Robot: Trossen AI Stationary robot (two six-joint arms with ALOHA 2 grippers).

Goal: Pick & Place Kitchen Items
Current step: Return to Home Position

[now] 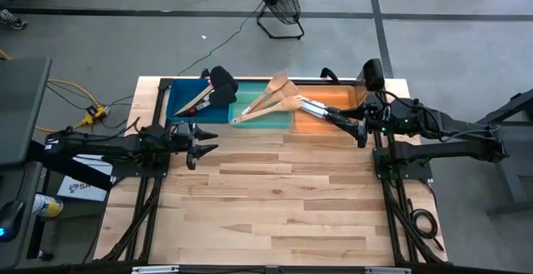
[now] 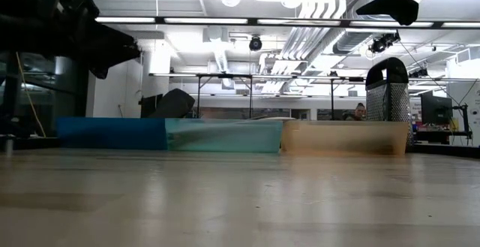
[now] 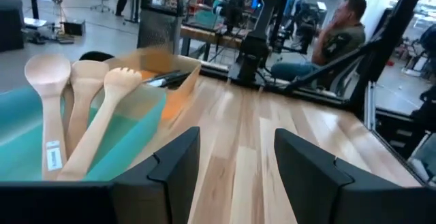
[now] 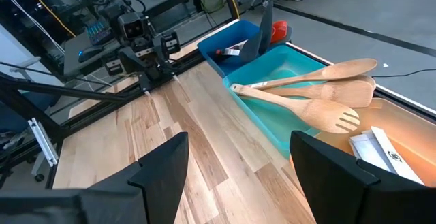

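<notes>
High view: wooden utensils [image 1: 271, 97] lie in the green bin [image 1: 275, 114], heads leaning over its rim toward the orange bin [image 1: 341, 99]. Steel knives [image 1: 321, 109] lie in the orange bin. Black turners [image 1: 221, 81] and a red-headed spatula [image 4: 279, 30] stand in the blue bin [image 1: 179, 99]. All three bins sit side by side along the far edge of the table [image 1: 275, 199]. Left pincer [image 1: 202, 145] hovers just in front of the blue bin, fingers apart, empty. Right pincer [image 1: 360, 132] hovers at the orange bin's near right corner, fingers apart, empty.

Side by side at the table's [image 1: 275, 199] far edge: turners [image 1: 219, 89] in left bin [image 1: 179, 101], wooden spoons [image 1: 273, 93] in middle bin [image 1: 266, 118], knives [image 1: 315, 107] in right bin [image 1: 312, 127].
</notes>
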